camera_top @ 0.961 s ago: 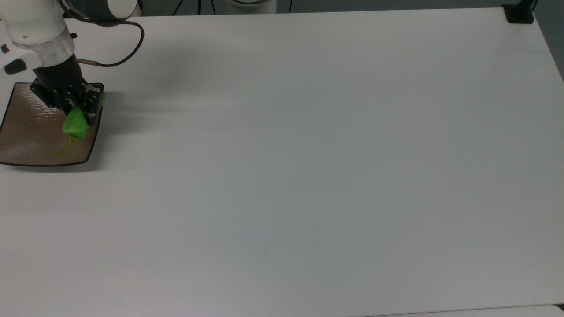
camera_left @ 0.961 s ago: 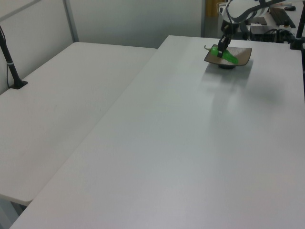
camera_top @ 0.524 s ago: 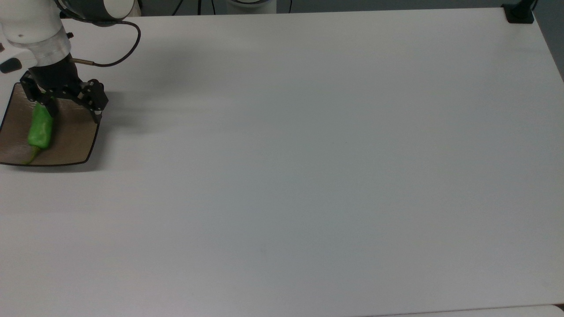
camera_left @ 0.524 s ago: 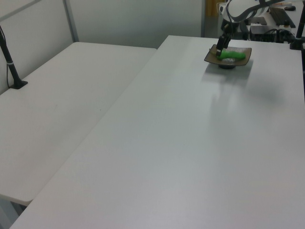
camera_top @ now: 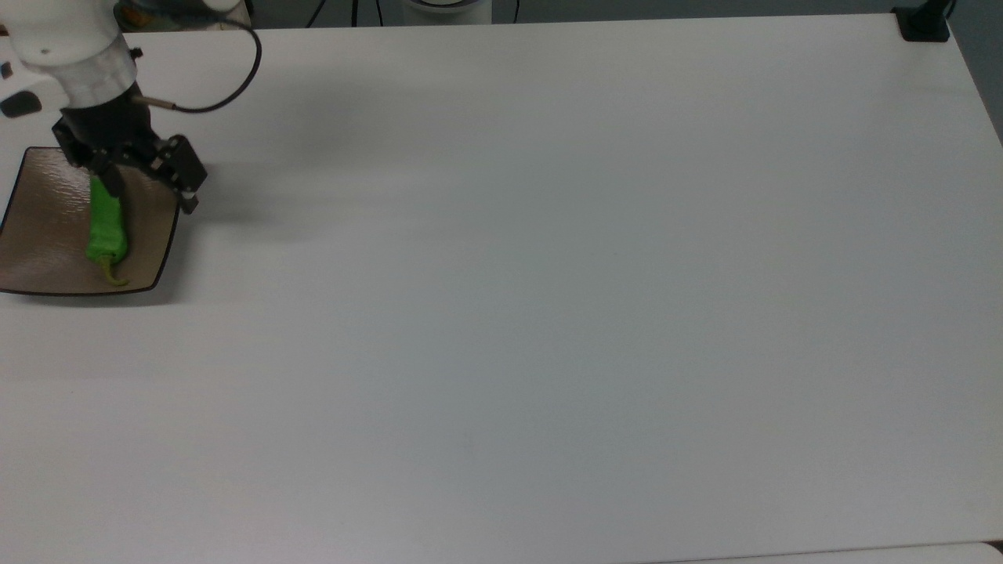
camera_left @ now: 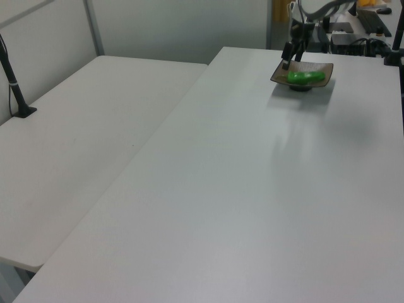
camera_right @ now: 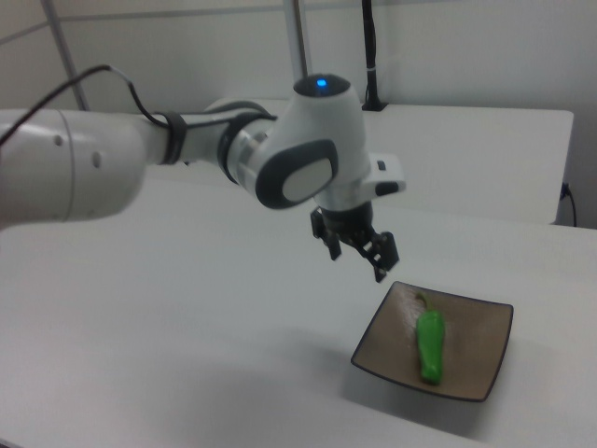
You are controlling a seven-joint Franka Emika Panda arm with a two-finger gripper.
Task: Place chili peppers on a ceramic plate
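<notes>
One green chili pepper (camera_right: 430,345) lies on one brown ceramic plate (camera_right: 485,350) on the table (camera_top: 548,274); the end effector (camera_right: 356,254) hangs above, spread wide, empty.

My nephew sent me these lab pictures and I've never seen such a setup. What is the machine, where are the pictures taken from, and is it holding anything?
It is a single white robot arm ending in a black two-finger gripper. One picture looks down from above, the other two look across the white table from its sides. On the table sits a square brown plate, and a green chili pepper lies on it, stem toward the arm in the right view. The gripper is open and holds nothing; it hangs above the plate's edge, apart from the pepper. The same plate and pepper appear at the top view's left.
</notes>
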